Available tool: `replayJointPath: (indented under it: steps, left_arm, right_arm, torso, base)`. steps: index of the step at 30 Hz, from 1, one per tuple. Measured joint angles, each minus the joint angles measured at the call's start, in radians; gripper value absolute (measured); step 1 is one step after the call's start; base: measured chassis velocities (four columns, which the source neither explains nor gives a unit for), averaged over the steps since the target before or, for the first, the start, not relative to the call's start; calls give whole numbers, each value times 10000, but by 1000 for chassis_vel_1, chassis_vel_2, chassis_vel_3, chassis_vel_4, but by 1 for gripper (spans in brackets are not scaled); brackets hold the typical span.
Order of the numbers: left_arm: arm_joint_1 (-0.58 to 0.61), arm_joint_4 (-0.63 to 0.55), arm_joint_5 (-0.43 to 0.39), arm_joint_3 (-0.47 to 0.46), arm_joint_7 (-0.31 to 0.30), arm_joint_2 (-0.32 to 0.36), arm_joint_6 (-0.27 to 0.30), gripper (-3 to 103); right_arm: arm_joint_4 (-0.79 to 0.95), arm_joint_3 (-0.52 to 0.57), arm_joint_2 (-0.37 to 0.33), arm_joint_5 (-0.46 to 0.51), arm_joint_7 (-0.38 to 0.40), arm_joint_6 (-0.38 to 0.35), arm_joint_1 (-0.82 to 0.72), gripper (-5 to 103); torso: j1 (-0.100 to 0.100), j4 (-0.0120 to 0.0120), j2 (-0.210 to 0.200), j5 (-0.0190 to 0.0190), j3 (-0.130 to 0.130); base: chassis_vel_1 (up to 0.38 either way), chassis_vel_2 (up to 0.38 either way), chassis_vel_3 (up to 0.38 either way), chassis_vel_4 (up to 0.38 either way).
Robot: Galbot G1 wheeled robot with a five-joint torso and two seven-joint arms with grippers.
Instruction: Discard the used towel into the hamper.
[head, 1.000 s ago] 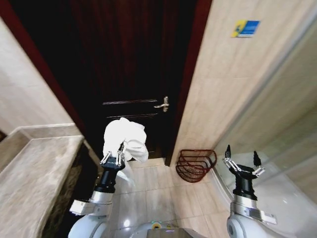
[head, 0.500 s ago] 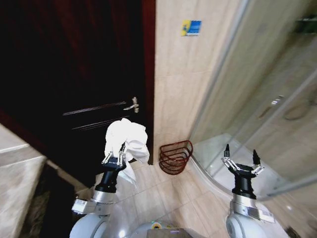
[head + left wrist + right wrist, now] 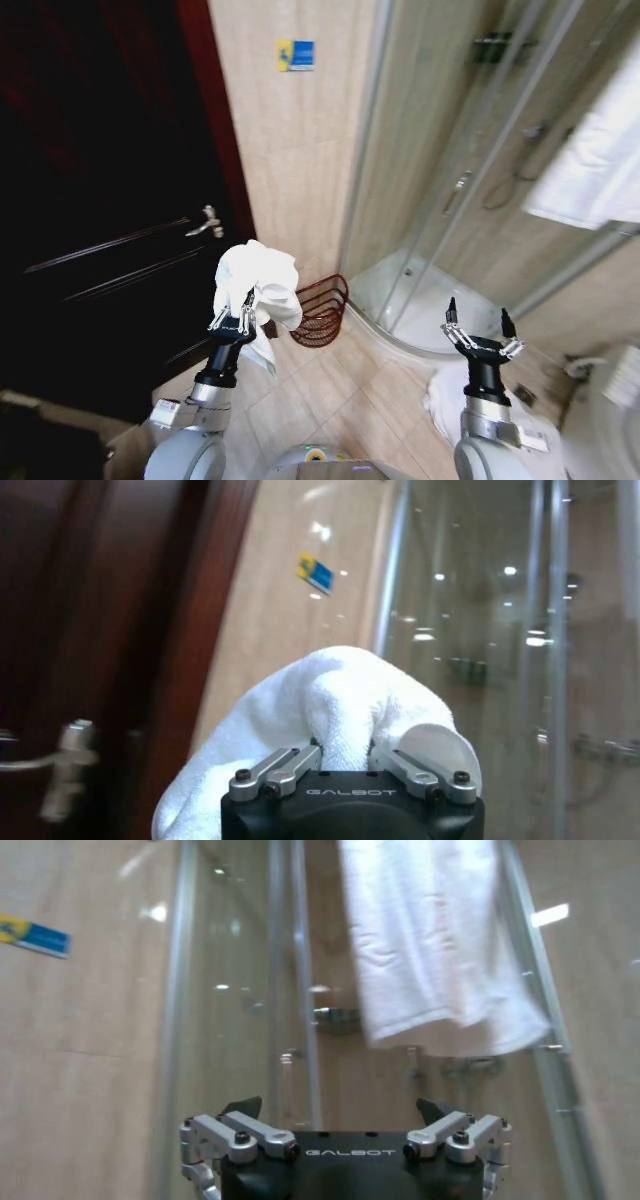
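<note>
My view has swung right; left pincer [image 3: 239,322] pinches the soft, light towel [image 3: 258,284], hamper [image 3: 318,312] at two o'clock, right pincer [image 3: 476,329] spread.

A dark wooden door [image 3: 100,200] with a lever handle [image 3: 205,222] is seen beside a tiled wall [image 3: 290,150], then a glass shower enclosure [image 3: 450,180] draped with a white hanging towel [image 3: 590,160].

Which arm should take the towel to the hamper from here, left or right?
Left. The left gripper is already shut on the towel, and the hamper sits on the floor just beyond it. The right gripper is open, empty and farther off by the shower.
</note>
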Motion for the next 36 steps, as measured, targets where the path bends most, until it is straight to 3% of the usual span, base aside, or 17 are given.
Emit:
replayJointPath:
  steps: [6, 12, 20, 28, 32, 35, 36]
  left_arm:
    - [-119, 151, -395, 68, 311, 30, -325, 10]
    - [-429, 593, -756, 154, 682, 382, -194, 10]
    - [-2143, 2913, -1801, 454, 911, 1531, 243, 10]
    - [-3856, 4299, -2618, 873, 691, 2228, 751, 10]
    - [-5341, 6102, -3264, 2143, 290, 2745, 900, 10]
    - [-5801, 6715, -3297, 2547, 266, 2755, 865, 10]
    - [-6375, 7416, -3322, 2964, 255, 2681, 796, 10]
  right_arm:
    - [-151, 60, 3, -41, 258, 315, 94, 100]
    - [-317, 112, 25, -301, 323, 455, 112, 100]
    - [-682, 166, 114, -362, 321, 656, -19, 100]
    - [-835, 238, 205, -271, 364, 739, -130, 100]
    - [-798, 241, 374, -383, 364, 703, -225, 100]
    - [-794, 218, 436, -454, 353, 702, -235, 100]
    - [-790, 181, 501, -528, 349, 704, -247, 100]
  torso:
    - [0, 0, 0, 0, 0]
    - [-1, 0, 1, 1, 0]
    - [0, 2, 0, -2, 0]
    - [0, 1, 0, -1, 1]
    - [0, 2, -1, -2, 1]
    - [0, 1, 0, -2, 1]
    - [1, 2, -1, -1, 2]
  base:
    - [-110, -109, -116, -121]
    - [-59, -72, -80, -61]
    - [0, 0, 0, 0]
    - [0, 0, 0, 0]
    - [0, 0, 0, 0]
    - [0, 0, 0, 0]
    - [0, 0, 0, 0]
